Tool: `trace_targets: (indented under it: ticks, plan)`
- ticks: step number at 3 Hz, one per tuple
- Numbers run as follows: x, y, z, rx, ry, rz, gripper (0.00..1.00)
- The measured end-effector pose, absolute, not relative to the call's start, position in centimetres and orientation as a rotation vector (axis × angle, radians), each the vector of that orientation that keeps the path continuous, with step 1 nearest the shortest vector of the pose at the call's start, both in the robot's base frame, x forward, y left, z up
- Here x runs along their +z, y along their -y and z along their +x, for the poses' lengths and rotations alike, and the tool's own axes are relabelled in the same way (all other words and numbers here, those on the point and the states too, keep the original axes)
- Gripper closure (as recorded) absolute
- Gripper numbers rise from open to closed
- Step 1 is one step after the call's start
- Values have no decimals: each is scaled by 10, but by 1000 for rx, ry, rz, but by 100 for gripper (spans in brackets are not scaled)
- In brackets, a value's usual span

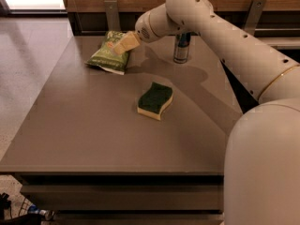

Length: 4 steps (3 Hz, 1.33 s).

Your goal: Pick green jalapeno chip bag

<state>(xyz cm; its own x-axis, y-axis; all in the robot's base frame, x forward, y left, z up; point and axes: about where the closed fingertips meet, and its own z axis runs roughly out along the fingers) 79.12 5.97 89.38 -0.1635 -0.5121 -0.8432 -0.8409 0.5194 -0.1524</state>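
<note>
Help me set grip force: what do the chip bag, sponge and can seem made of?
Green jalapeno chip bag: thin crinkled foil or plastic film, by its creases and sheen. Sponge: soft yellow foam under a dark-green scouring layer, matte. Can: probably metal, glossy; top hidden by the arm. The end effector is at the bag's far right corner.

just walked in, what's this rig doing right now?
The robot's white arm is stretched across the grey table, with its hand at the upper right corner of the crinkly light-green foil chip bag near the far left edge. The bag lies flat, not lifted; contact can't be confirmed. A yellow sponge with a dark-green top sits mid-table, and a dark cylindrical can stands upright at the far edge.
</note>
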Motion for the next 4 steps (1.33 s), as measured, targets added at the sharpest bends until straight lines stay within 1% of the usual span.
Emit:
trace_targets:
  ticks: [2, 3, 4]
  plan:
    - [846, -101, 807, 588, -1830, -1096, 0]
    - [833, -110, 808, 634, -1827, -1075, 0]
    - [825, -117, 809, 662, -1817, -1051, 23]
